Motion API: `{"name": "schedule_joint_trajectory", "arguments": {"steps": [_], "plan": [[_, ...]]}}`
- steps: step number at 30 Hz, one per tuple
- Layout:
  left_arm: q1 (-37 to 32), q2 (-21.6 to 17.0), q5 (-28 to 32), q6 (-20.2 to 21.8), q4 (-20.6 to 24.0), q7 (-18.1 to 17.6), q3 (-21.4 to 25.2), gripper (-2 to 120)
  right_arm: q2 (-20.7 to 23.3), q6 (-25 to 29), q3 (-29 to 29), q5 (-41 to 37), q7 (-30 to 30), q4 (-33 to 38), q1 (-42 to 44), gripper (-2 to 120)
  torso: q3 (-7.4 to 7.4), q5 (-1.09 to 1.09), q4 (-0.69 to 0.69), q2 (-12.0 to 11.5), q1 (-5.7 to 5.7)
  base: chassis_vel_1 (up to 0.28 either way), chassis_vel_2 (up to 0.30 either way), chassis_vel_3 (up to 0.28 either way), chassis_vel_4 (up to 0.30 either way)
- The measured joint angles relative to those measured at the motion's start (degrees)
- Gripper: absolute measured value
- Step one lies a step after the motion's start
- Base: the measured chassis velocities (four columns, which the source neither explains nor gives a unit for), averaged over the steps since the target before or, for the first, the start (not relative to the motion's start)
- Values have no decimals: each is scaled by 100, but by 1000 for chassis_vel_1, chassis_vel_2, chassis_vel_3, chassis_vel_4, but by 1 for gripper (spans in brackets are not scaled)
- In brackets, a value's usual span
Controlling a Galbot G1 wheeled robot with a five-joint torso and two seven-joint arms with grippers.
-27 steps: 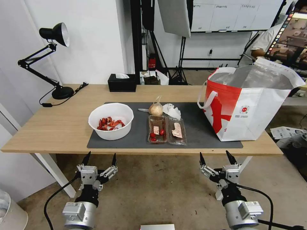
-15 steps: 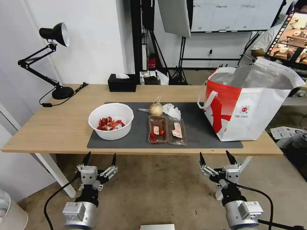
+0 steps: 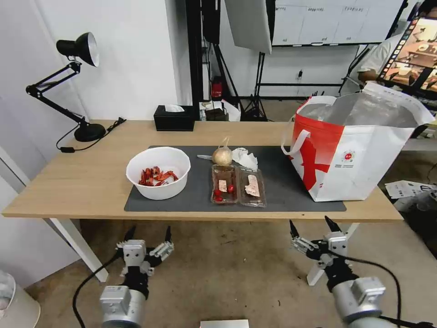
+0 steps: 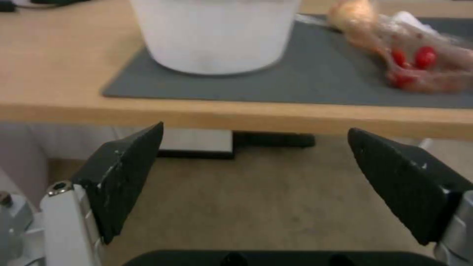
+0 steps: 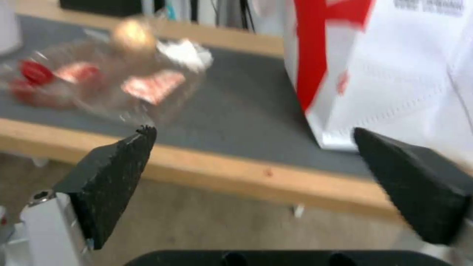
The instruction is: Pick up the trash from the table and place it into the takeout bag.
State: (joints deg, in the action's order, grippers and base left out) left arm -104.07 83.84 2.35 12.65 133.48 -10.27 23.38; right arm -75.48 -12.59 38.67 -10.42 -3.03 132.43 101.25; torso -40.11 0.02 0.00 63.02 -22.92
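Both grippers, left [image 3: 149, 233] and right [image 3: 311, 224], fingers spread, empty, below table [image 3: 68, 182] edge; bowl [image 3: 158, 172] at 9 o'clock of tray [image 3: 237, 185], takeout bag [image 3: 350, 155] at 3.

Long light-wood table [image 3: 91, 182] with large dark grey rectangular mat [image 3: 282, 182]. On mat, toward the left: white round bowl [image 3: 158, 172] holding red shell scraps. At centre: clear plastic hinged tray [image 3: 237, 186], lying open, with food bits; behind it, small knotted clear bag [image 3: 222, 155] with tan contents, beside crumpled white napkin [image 3: 245, 158]. At right end: boxy white-and-red takeout bag [image 3: 355, 150], upright, open, foil-lined.
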Motion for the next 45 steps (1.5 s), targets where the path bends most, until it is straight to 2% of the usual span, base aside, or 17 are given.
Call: {"name": "schedule_joint_trajectory", "arguments": {"steps": [2,3,4,5,6,9,32,35,37,38,39,40,41,42,43,45], "plan": [[1,6,7,-161,1,-9,-55,100,163,93,11,30,6,2,-4,100,0,0,1,0,0,0,0,0,0],[-2,-11,66,-350,15,-167,-258,100,236,80,41,-99,-37,1,-19,100,0,1,-2,1,0,0,0,0,0],[-2,-11,66,-350,15,-167,-258,100,236,80,41,-99,-37,1,-19,100,0,1,-2,1,0,0,0,0,0],[11,-25,102,-554,39,-293,-353,100,498,-81,218,-490,-159,18,-114,100,1,-1,-1,0,0,0,0,0,0],[14,-24,105,-587,42,-298,-366,100,558,-91,256,-618,-194,19,-147,100,0,-3,2,0,0,0,0,0,0],[20,-32,106,-644,43,-299,-366,100,565,47,229,-825,-270,-19,-221,100,0,0,1,0,0,0,0,0,0],[34,-74,103,-690,27,-239,-306,100,412,88,103,-805,-334,-91,-218,100,0,-2,0,0,0,0,0,0,0],[35,-77,103,-690,27,-234,-305,100,413,58,28,-1142,-251,-80,-225,100,0,-2,0,0,0,0,0,0,0],[41,-89,106,-694,27,-231,-292,100,438,-104,-191,-2255,166,7,-334,100,0,-2,0,0,0,0,0,0,0],[44,-102,111,-694,25,-231,-279,100,459,-211,-345,-3141,564,72,-471,100,0,-2,-1,0,0,0,0,0,0],[44,-102,111,-694,25,-231,-279,100,459,-211,-345,-3141,564,72,-471,100,0,-2,-1,0,0,0,0,0,0],[44,-108,112,-695,25,-231,-269,100,463,-254,-422,-3556,776,107,-556,100,0,-3,0,0,0,0,0,0,0],[40,-119,112,-695,25,-231,-247,100,451,-315,-623,-4729,1461,188,-846,100,0,-3,0,0,0,0,0,0,0],[40,-119,112,-695,25,-231,-247,100,451,-315,-623,-4729,1461,188,-846,100,0,-3,0,0,0,0,0,0,0],[27,-121,111,-695,26,-231,-234,100,411,-324,-759,-5620,2027,229,-1071,100,0,-2,1,0,0,0,0,0,0],[-5,-124,108,-695,26,-229,-206,100,320,-301,-1031,-6824,2867,257,-1484,100,0,-2,1,0,0,0,0,0,0]]}}
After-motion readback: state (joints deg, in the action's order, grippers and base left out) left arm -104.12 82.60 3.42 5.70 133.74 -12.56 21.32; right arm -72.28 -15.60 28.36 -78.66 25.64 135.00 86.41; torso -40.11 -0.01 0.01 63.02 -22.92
